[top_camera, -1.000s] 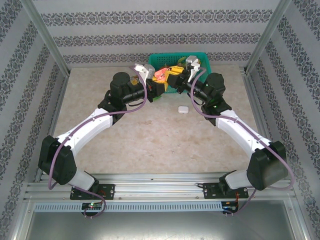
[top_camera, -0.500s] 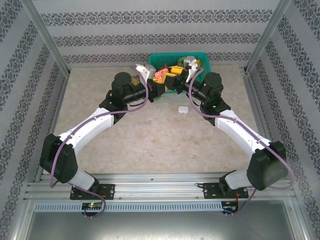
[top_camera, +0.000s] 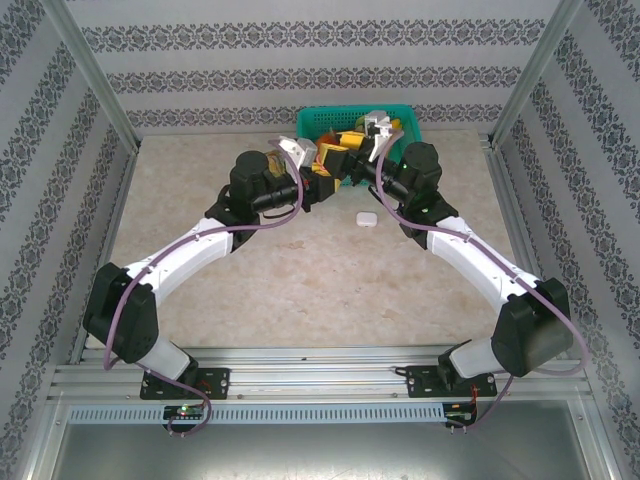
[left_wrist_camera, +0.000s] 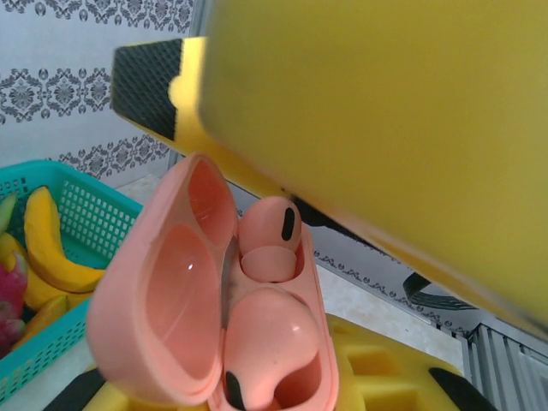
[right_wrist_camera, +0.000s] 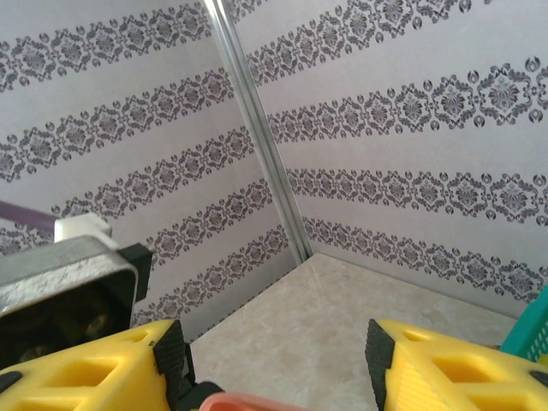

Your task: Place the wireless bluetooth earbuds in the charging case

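Left gripper pinches the open pink charging case between its yellow fingers, held in the air just in front of the teal basket. Lid is swung open to the left. Two pink earbuds sit in the wells, one upper and one lower, black tips showing (how deep they are seated, cannot tell).

Right gripper is spread wide, with nothing between the fingers. It faces the left gripper at the basket's front edge, and a sliver of pink shows at the bottom of the right wrist view.

White case lies closed on the surface, in front of the basket and apart from both grippers. Banana and a dragon fruit lie inside the basket.
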Robot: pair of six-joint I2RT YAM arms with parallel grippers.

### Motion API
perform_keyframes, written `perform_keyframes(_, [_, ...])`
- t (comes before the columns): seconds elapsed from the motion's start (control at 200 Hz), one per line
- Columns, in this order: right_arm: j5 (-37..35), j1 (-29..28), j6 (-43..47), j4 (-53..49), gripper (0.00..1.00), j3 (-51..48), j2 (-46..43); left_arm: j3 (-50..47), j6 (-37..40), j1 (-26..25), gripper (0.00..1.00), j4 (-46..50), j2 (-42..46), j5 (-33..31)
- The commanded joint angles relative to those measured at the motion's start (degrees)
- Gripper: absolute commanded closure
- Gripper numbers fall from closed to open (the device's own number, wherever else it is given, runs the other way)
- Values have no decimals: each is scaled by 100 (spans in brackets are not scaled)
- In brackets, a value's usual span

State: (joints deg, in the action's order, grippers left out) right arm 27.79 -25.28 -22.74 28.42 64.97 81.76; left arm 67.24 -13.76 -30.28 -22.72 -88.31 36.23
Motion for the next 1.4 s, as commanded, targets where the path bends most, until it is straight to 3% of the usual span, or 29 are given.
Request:
perform_keyframes(0.0, [-107,29,-291,106,38,252,33,-101,122,-90,100,-485,-21,157])
perform_keyframes(0.33, [-224,255,-791,266,36,262,-44,-314,168,-92,100,-684,-73,172])
perform_keyframes(0.555, [-249,669,-1411,-120,36,270,-185,-807,784,-92,100,-1022,72,259])
perform_keyframes(0.879, [165,898,-1534,-2193,41,710,7,-1302,1998,-92,100,-1040,342,573])
perform_keyframes(1.124, [75,880,-1433,-3586,45,1036,263,-1509,2765,-92,100,-1056,497,700])
perform_keyframes(1.399, [37,685,-980,-4634,47,1592,591,-1406,3090,-93,100,-669,562,804])
